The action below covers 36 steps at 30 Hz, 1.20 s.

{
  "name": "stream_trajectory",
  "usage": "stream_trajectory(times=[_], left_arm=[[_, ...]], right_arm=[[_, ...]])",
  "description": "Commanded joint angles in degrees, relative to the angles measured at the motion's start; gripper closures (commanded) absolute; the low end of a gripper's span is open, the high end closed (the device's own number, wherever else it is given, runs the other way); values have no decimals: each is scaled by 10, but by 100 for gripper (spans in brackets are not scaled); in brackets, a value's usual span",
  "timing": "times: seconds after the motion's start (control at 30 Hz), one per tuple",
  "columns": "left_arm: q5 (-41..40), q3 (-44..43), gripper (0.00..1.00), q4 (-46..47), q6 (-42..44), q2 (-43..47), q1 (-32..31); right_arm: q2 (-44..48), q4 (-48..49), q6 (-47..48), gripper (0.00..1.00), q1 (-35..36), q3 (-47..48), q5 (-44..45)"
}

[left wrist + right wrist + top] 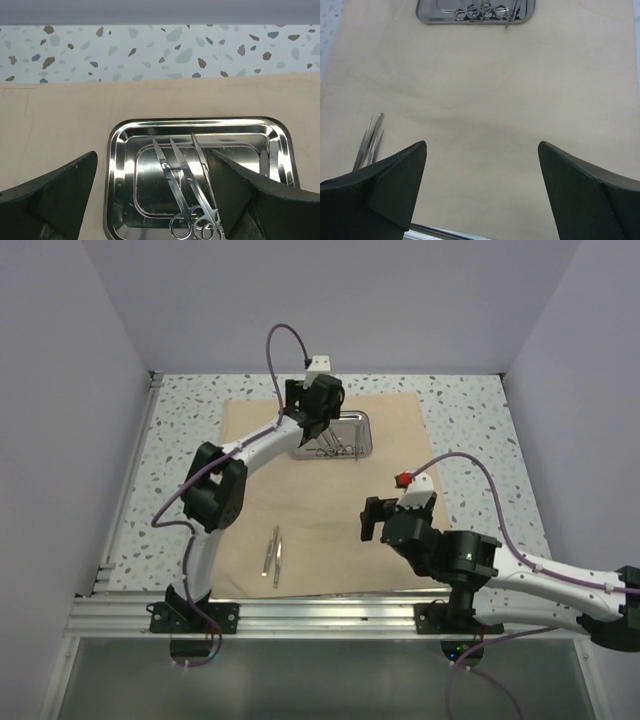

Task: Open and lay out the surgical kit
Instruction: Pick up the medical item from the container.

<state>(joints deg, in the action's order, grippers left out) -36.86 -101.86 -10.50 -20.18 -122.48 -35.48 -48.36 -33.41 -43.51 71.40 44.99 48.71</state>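
Two claws, both spread wide, nothing pinched in either.

- Cloth wrap [330, 540]: unfolded, lying flat as one tan sheet on the speckled table [180, 420].
- Steel tray [115, 150]: sits on the far middle of the cloth, near its far edge.
- Ring-handled instruments [192, 200]: in the tray, crossed over each other, rings toward the arms, tips toward the far rim. Scissors or forceps, can't tell which.
- Tweezers [272, 552]: two slim pieces side by side on the cloth, near-left, well apart from the tray.
- Left gripper [318, 430]: over the tray, fingers either side of the instruments. Contact with the tray: can't tell.
- Right gripper [481, 143]: over bare cloth, near-right, with the tweezers off to its left.
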Motion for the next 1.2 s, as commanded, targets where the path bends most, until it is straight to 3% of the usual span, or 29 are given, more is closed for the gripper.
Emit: stream_trajectory(times=[0.0,0.27,0.53,0.77,0.97,1.17], left_arm=[[12,-46,5,5,-13,-21,12],[45,-11,10,18,-62,-61,34],[73,-22,30,8,-86,-107,38],[64,-75,35,-27,-85,-159,38],[58,-116,46,-53,-82,-192,38],[50,-109,52,-75,-89,-194,40]], right_arm=[[11,-19,31,3,-27,10,-2],[1,-3,53,6,-93,9,-61],[-17,-8,37,7,-99,7,-60],[-15,-20,36,7,-103,12,-53],[-14,-30,40,7,-110,17,-49],[-13,-31,49,7,-117,25,-50]])
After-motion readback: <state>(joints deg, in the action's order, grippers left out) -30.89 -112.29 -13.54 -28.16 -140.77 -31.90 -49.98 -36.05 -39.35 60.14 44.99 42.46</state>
